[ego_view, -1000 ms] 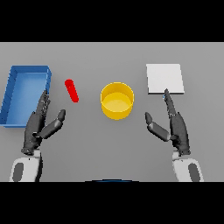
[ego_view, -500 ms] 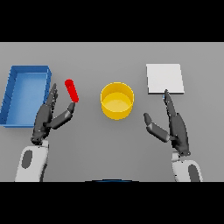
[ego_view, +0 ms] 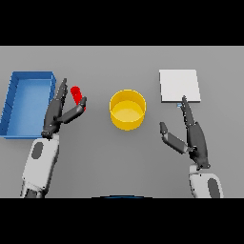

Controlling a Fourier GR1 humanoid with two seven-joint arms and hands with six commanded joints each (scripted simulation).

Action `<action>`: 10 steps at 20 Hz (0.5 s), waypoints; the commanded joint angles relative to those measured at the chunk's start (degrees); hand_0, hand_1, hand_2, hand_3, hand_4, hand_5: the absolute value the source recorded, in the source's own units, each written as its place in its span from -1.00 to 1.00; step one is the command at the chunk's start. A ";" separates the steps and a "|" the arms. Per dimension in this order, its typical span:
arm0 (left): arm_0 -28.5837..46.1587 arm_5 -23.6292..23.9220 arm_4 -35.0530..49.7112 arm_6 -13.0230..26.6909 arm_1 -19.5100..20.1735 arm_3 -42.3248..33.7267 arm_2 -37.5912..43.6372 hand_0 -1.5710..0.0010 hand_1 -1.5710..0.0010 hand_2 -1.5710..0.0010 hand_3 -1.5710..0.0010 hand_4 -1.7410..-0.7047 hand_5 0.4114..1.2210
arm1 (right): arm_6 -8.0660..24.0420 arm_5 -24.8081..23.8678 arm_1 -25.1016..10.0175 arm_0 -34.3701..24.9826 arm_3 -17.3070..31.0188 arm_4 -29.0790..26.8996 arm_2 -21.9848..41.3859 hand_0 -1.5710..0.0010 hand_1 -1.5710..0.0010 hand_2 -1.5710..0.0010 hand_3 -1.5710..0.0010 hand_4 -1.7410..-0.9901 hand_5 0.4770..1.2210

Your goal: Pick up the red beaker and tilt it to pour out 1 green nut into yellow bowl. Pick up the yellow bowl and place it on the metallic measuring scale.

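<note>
Starting with the red beaker: we see it standing on the grey worktop, left of centre, just right of the blue tray. Only its upper part shows; the lower end is hidden behind the left robot hand. That robot hand is open, fingers straight and pointing up along the beaker's left side, thumb spread across its lower right. We can't tell if fingers or thumb actually touch the beaker. Nothing is gripped.

Yellow bowl stands upright near the middle of the worktop, right of the beaker and apart from it. We can't make out any nut inside the bowl or the beaker.

Scale shows as a pale flat square plate at the far right, apart from the bowl.

Right robot hand is below the scale, open, fingers straight, one fingertip reaching the plate's near edge, thumb spread toward the bowl, holding nothing.
</note>
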 commanded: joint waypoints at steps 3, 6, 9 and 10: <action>-3.57 1.34 -1.39 -2.69 -0.25 5.65 0.40 1.00 1.00 1.00 1.00 0.03 -0.45 | -0.28 0.04 0.05 1.27 -0.48 0.34 0.37 1.00 1.00 1.00 1.00 0.32 -0.47; -6.85 3.12 -2.88 -5.48 -0.76 10.32 0.55 1.00 1.00 1.00 1.00 -0.04 -0.39 | 0.02 -0.31 0.32 0.85 -0.52 1.00 0.75 1.00 1.00 1.00 1.00 0.31 -0.45; -9.92 3.52 -3.37 -5.83 -0.59 14.13 1.06 1.00 1.00 1.00 1.00 -0.07 -0.36 | 0.53 0.29 0.21 0.82 0.23 0.05 0.28 1.00 1.00 1.00 1.00 0.26 -0.42; -11.08 3.60 -3.34 -6.61 -0.34 15.89 1.55 1.00 1.00 1.00 1.00 -0.07 -0.35 | -0.40 0.20 0.02 0.94 0.17 0.18 0.24 1.00 1.00 1.00 1.00 0.26 -0.42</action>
